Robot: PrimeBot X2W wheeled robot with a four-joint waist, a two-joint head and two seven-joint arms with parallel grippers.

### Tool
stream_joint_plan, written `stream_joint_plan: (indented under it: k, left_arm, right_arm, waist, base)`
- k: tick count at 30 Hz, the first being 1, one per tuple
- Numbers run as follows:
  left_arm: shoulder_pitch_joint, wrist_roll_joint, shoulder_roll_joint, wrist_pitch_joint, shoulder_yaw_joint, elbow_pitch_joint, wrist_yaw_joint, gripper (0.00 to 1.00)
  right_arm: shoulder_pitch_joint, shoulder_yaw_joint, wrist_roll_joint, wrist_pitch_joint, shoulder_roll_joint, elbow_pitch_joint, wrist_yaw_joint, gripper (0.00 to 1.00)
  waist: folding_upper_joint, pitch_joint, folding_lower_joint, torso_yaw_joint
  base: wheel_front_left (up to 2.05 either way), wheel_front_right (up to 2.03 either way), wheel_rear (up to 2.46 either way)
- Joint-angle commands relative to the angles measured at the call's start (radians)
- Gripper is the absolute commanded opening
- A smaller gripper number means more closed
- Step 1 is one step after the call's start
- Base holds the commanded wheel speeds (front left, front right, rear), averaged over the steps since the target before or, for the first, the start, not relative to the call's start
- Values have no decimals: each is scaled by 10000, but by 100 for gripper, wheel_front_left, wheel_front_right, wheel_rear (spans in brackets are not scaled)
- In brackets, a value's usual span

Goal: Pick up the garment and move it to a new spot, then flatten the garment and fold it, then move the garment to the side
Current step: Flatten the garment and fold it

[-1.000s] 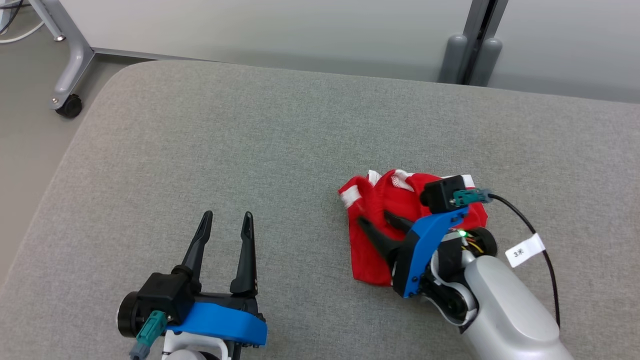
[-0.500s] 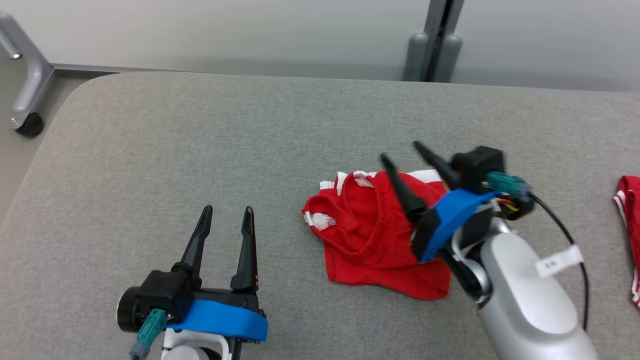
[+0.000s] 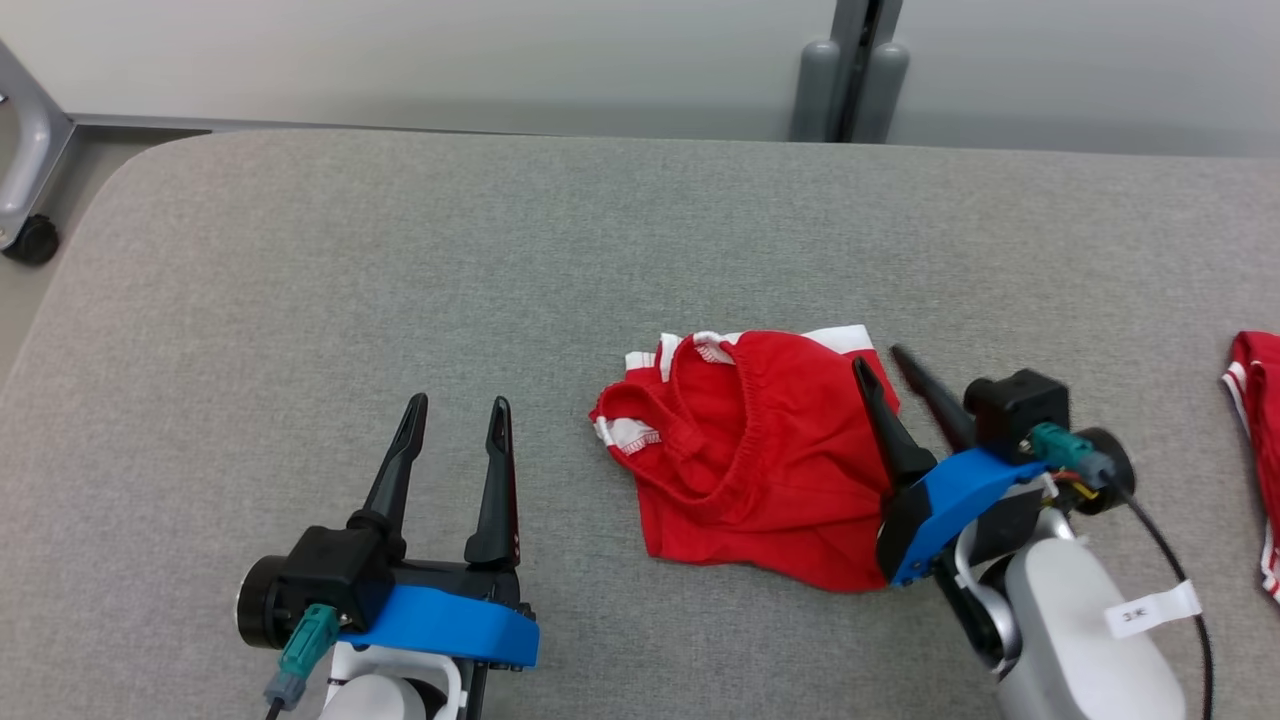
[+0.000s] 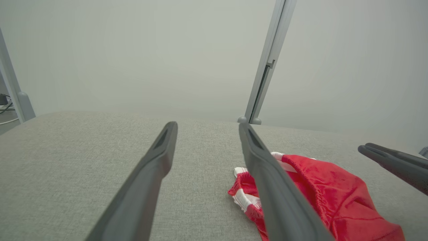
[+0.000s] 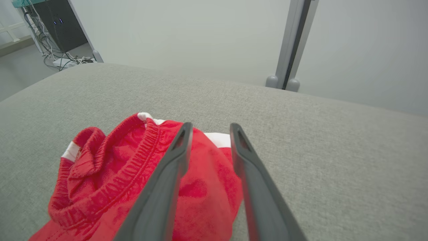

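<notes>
The garment (image 3: 760, 470) is a pair of red shorts with white trim, lying rumpled on the grey padded table (image 3: 400, 250), waistband toward the left. My right gripper (image 3: 878, 358) hovers at its right edge, jaws partly apart with nothing between them. In the right wrist view the right gripper (image 5: 211, 125) points over the garment (image 5: 110, 174) and its white hem. My left gripper (image 3: 458, 405) hovers open above the table, well left of the cloth. The left wrist view has the left gripper (image 4: 208, 125) wide open, the garment (image 4: 327, 194) to its right, and the right gripper's fingers (image 4: 394, 164) beyond.
Another red and white cloth (image 3: 1255, 440) lies at the table's right edge. A grey post (image 3: 850, 90) stands behind the table against a pale wall. A wheeled frame leg (image 3: 30, 240) stands on the floor at the far left.
The camera has shifted. My right gripper let go of the bunched garment, rose, then came down at its right edge with narrower jaws. The garment now lies more spread out. The left gripper moved a little to the right.
</notes>
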Motion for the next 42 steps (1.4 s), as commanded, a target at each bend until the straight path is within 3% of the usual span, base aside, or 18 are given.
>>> stream_joint_plan:
  k: [1, 8, 14, 27, 34, 35, 36, 37, 38, 39, 41, 42]
  left_arm:
    - [-165, -13, 42, -55, 17, 27, -9, 100]
    - [-254, -61, 42, -115, 63, 124, 2, 100]
    - [-291, -86, -10, -191, 30, 194, 24, 100]
    - [-287, -143, 32, -293, 85, 207, 89, 100]
    - [-262, -159, 62, -303, 35, 287, 77, 100]
    - [-251, -150, 82, -294, 25, 296, 65, 100]
    - [-258, -139, 97, -290, 7, 311, 50, 100]
    - [-276, -119, 101, -282, -11, 317, 46, 100]
    - [-276, -119, 101, -282, -11, 317, 46, 100]
    - [-297, -95, 100, -284, -39, 309, 36, 100]
    - [-364, -61, 129, -289, -78, 284, -4, 100]
    - [-383, -57, 122, -293, -111, 268, -16, 100]
  right_arm:
    - [57, 154, 95, -91, 5, 218, 1, 0]
    - [-613, 1117, 180, -57, 0, 2105, 1, 0]
    - [-1232, 2177, 930, -231, 1, 3247, 1, 0]
    - [-1939, 4626, 1977, -575, 0, 3845, 1, 0]
    - [-2085, 4913, 1890, -1239, 2, 3843, 1, 0]
    - [-2085, 4888, 1888, -1406, 1, 3763, 1, 6]
    - [-2075, 4821, 1848, -1573, 1, 3689, 1, 24]
    - [-2061, 4744, 1788, -1736, -1, 3619, 1, 32]
    - [-2061, 4744, 1788, -1736, -1, 3619, 1, 32]
    - [-2018, 4656, 1736, -1859, -1, 3549, 1, 47]
    - [-1867, 4381, 1633, -2080, -2, 3335, 1, 100]
    - [-1786, 4208, 1554, -2166, -2, 3243, 1, 100]
  waist:
    - [0, 64, 0, 100]
    - [0, 201, 0, 517]
    - [0, 237, 0, 847]
    - [0, 295, 0, 963]
    - [0, 238, 0, 783]
    - [0, 211, 0, 735]
    - [0, 178, 0, 687]
    - [0, 139, 0, 631]
    - [0, 139, 0, 631]
    - [0, 96, 0, 574]
    - [0, 4, 0, 440]
    - [0, -45, 0, 367]
  base:
    - [0, 0, 0]
    - [0, 0, 0]
    - [0, 0, 0]
    - [0, 0, 0]
    - [0, 0, 0]
    - [0, 0, 0]
    - [0, 0, 0]
    - [0, 0, 0]
    - [0, 0, 0]
    - [0, 0, 0]
    - [0, 0, 0]
    - [0, 0, 0]
